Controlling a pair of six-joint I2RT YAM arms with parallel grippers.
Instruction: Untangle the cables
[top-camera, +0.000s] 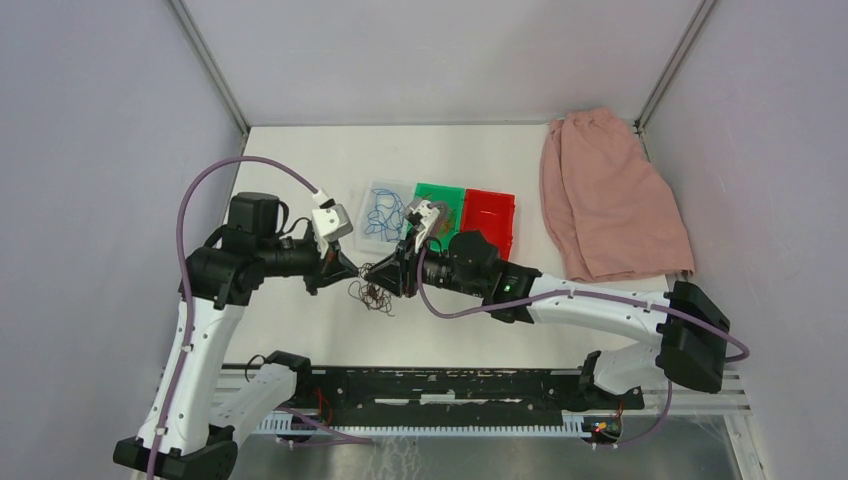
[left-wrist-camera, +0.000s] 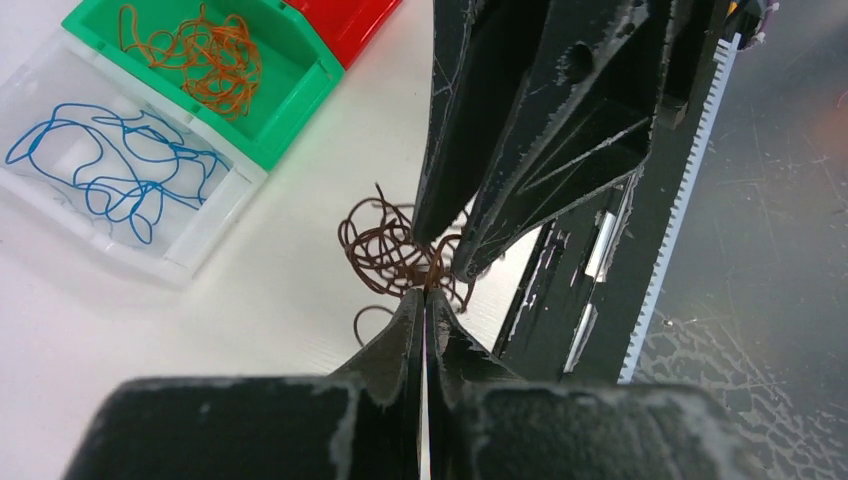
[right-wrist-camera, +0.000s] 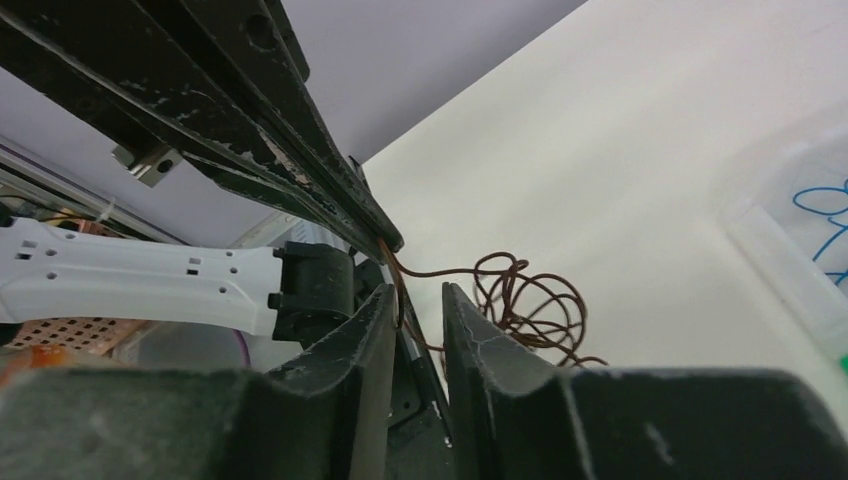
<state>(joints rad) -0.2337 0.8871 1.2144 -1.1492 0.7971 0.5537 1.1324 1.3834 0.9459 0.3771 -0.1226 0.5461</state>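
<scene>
— Left gripper (left-wrist-camera: 425, 296)?
— Pinched shut on a strand of the brown cable tangle (left-wrist-camera: 385, 250), which is bunched just off its tip.
— Right gripper (right-wrist-camera: 420, 300)?
— Jaws narrowly apart, with a brown strand running between them.
— Other cables?
— Blue cable (left-wrist-camera: 110, 170) in the clear bin (left-wrist-camera: 200, 235), orange cable (left-wrist-camera: 200, 60) in the green bin (left-wrist-camera: 288, 128).

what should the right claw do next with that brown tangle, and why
Probably close the right claw on the brown cable strand that seems to run between its fingers. The left claw is shut on that tangle, while the right jaws stand apart, gripping nothing yet. Only then could the two pull it apart.
</scene>
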